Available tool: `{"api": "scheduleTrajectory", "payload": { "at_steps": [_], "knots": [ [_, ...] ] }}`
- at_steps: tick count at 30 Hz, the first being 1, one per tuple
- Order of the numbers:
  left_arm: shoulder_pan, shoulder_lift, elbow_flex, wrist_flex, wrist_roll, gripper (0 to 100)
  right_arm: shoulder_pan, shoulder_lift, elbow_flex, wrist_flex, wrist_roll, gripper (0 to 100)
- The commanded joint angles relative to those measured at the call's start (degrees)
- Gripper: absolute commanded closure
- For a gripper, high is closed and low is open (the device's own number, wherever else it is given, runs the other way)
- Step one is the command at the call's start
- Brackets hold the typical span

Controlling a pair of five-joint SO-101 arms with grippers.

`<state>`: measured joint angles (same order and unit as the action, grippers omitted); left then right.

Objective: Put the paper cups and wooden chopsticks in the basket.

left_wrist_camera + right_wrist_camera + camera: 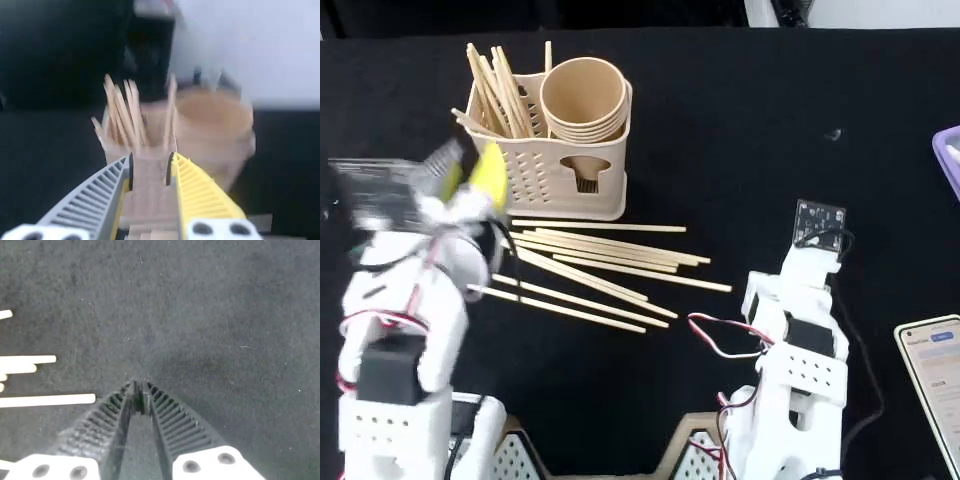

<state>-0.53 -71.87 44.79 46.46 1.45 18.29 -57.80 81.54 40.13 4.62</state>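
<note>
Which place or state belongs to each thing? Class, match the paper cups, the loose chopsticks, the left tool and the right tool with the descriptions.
Column A
1. paper cups
2. loose chopsticks
3. left tool
4. right tool

Column B
a. shut, above the bare table
b. stacked inside the basket
c. lying flat on the table in front of the basket
d. open, pointing towards the basket

Pairs: 1-b, 2-c, 3-d, 4-a
</note>
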Motion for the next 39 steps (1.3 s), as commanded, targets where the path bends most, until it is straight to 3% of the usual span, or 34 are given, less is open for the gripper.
{"api": "scheduleTrajectory", "payload": {
  "at_steps": [1, 7, 10, 16, 25, 39],
  "knots": [
    [5.4, -1.8, 5.1, 15.6, -19.0, 86, -0.7, -1.5, -0.2, -1.1, 0.0, 98.7],
    [6.0, 5.5, 16.7, 19.6, -38.5, 86, -0.7, -1.5, -0.2, -1.1, 0.0, 98.7],
    [6.4, 11.9, 20.0, 19.3, -43.1, 86, -0.7, -1.5, -0.3, -1.2, 0.0, 98.7],
    [5.9, 26.0, 16.7, 15.5, -44.8, 74, -0.7, -1.5, -0.2, -1.2, 0.0, 98.7],
    [6.5, 44.3, 9.0, 7.4, -45.2, 76, -0.7, -1.5, -0.2, -1.2, 0.1, 98.7],
    [6.5, 47.2, 6.1, 6.5, -56.4, 76, -0.8, -1.5, -0.2, -1.2, 0.1, 98.7]
  ]
}}
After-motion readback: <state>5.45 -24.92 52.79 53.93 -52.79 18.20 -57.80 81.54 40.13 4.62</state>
